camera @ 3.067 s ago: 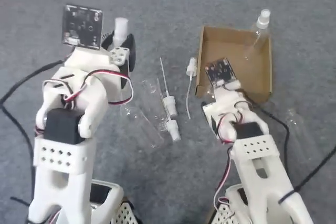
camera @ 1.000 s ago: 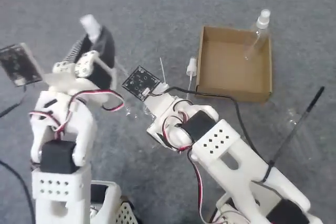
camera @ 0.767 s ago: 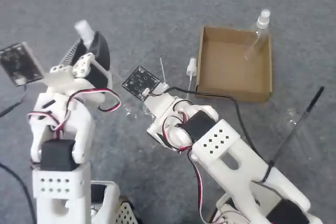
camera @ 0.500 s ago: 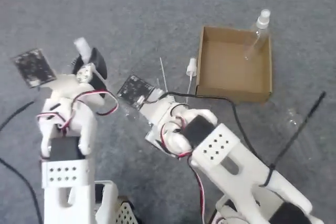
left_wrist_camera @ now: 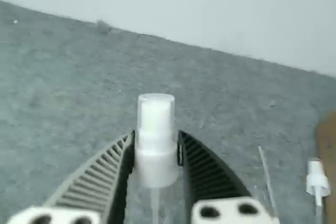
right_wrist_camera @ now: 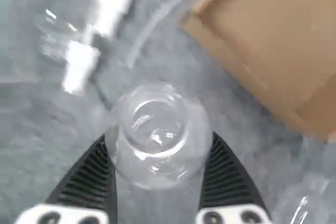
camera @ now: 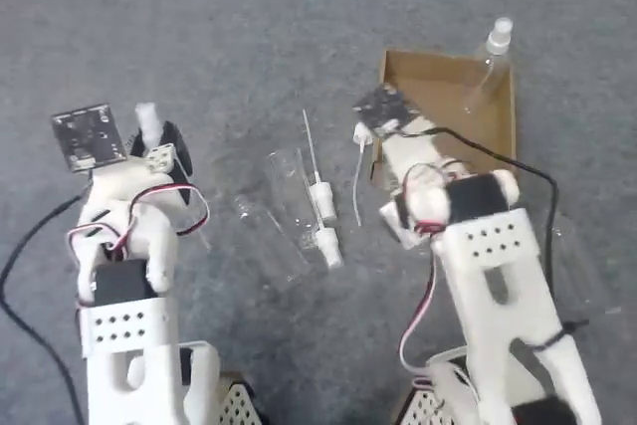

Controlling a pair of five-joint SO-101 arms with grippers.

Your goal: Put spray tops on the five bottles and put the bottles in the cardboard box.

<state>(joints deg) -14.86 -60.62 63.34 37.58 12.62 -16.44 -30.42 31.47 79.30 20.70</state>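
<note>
Your right fingers (right_wrist_camera: pixel 89 179), clenching an uncapped clear bottle (right_wrist_camera: pixel 157 129), swung right beside the brown cardboard box (camera: pixel 448 97) — left fingers (left_wrist_camera: pixel 100 179) grasp a white spray top (left_wrist_camera: pixel 155 129) — cap first.

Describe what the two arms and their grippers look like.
Both the left arm and right arm are white plastic with black servo blocks and hole-dotted plates. Thin red, white and black wires loop at the joints; a black cable runs along the right arm. Each wrist carries a small dark circuit board. The left gripper and right gripper have dark ribbed fingers on white bases.
</note>
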